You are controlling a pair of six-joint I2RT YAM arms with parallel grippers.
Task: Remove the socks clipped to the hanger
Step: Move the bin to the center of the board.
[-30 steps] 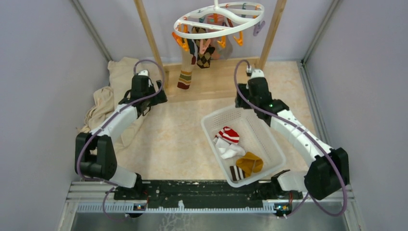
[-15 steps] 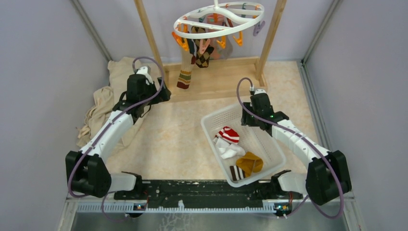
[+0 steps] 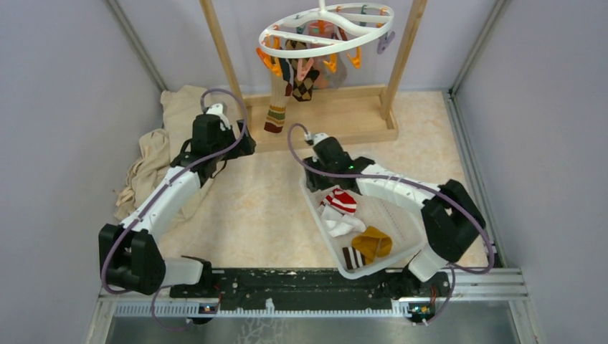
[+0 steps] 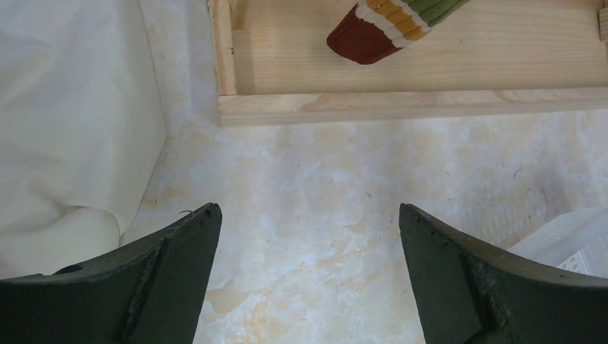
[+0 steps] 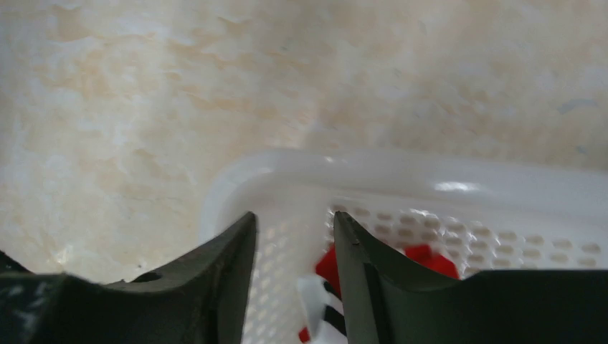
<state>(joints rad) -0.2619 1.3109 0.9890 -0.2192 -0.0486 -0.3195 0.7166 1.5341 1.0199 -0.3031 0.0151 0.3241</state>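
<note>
Cloth: one crumpled cream cloth (image 3: pixel 154 154), well to the left of the basket (image 5: pixel 430 175), against the left wall.

Arms: two. The left one is well left of the basket, and the right one reaches across the basket's far side.

Left gripper: one (image 4: pixel 308 215), left of the basket and beyond its far-left corner, over the bare tabletop (image 3: pixel 258 208). Its jaws are spread wide with nothing between them.

Frame: one wooden frame (image 3: pixel 358 122) with two upright posts and a flat base, standing behind the basket.

Hanger: one white ring (image 3: pixel 343 47), hung high between the two posts, above and behind the basket. Several orange clips (image 3: pixel 271 63) dangle from it; I can't count them.

Socks on the hanger: two that I can make out.
- A long striped sock (image 3: pixel 276 115) with a dark red toe hangs down over the frame's base.
- An argyle sock (image 3: pixel 306 84) hangs just to its right, higher up.
- Whether more hang behind them I can't tell.

Right gripper: one (image 5: pixel 292 215), at the basket's far-left corner. Its jaws are narrow, with both fingers over the basket's inside and no wall between them.

Basket: one, white and perforated.

Socks in the basket: four pieces.
- A red-and-white sock (image 3: pixel 341 201) lies nearest the far-left corner.
- A white sock (image 3: pixel 340 223) touches it on the near side.
- A mustard sock (image 3: pixel 374 242) lies further toward the near end.
- A dark-and-white striped piece (image 3: pixel 352 258) at the near end touches the mustard one.
</note>
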